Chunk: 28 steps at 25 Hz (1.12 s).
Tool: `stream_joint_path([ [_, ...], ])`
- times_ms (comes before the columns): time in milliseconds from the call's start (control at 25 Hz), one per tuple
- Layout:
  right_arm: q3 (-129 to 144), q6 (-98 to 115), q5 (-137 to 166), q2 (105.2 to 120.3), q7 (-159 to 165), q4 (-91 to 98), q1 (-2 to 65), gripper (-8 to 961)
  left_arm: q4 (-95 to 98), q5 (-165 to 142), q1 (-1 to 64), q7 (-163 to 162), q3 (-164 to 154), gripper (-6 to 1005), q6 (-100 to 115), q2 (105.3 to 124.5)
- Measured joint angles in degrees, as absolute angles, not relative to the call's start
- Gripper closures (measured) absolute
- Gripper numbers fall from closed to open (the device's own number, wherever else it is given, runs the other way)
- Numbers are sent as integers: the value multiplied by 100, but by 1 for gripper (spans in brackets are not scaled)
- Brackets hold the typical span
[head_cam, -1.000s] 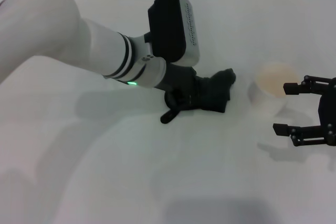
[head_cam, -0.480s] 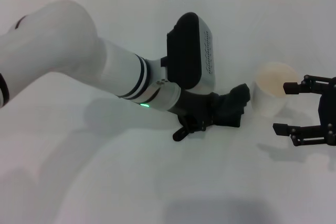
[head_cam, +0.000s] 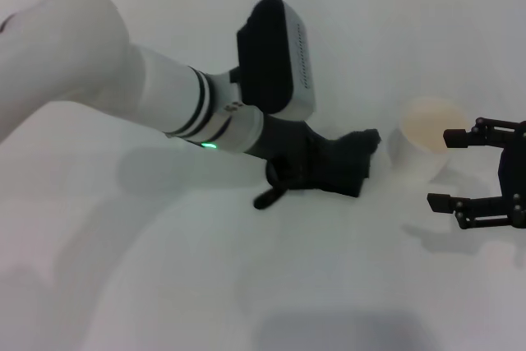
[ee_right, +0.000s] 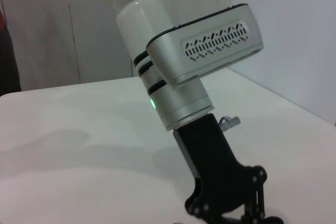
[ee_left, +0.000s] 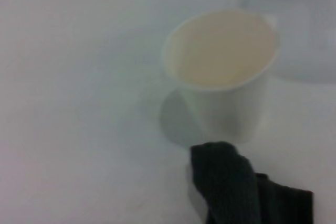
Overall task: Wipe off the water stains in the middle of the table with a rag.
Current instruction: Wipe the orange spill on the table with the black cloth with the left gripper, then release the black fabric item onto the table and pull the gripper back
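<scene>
Two arms share the white table [head_cam: 164, 269]; the left gripper [head_cam: 308, 168] pinches the dark rag [head_cam: 345, 172] against it mid-table, beside the paper cup [head_cam: 423, 141]; the right gripper [head_cam: 452, 168], spread, hovers nearby; stains unseen.

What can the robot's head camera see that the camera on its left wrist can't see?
Only the head view shows both arms: the left gripper pressing the rag on the table, and the right gripper open beside the paper cup. Both views look down into the cup's pale, empty-looking inside. Both show the cup, the dark rag near it, and the white table. Neither shows any stain.
</scene>
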<state>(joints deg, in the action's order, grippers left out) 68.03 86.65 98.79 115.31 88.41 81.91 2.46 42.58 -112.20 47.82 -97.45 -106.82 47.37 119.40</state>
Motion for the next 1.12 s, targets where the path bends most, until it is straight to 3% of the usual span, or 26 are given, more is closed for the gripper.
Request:
stream_joint_path([
  [1120, 6811, 8632, 9879, 11531, 8851, 8171, 237, 96, 4317, -12100, 4402, -9730, -9240, 936, 4775, 11926],
])
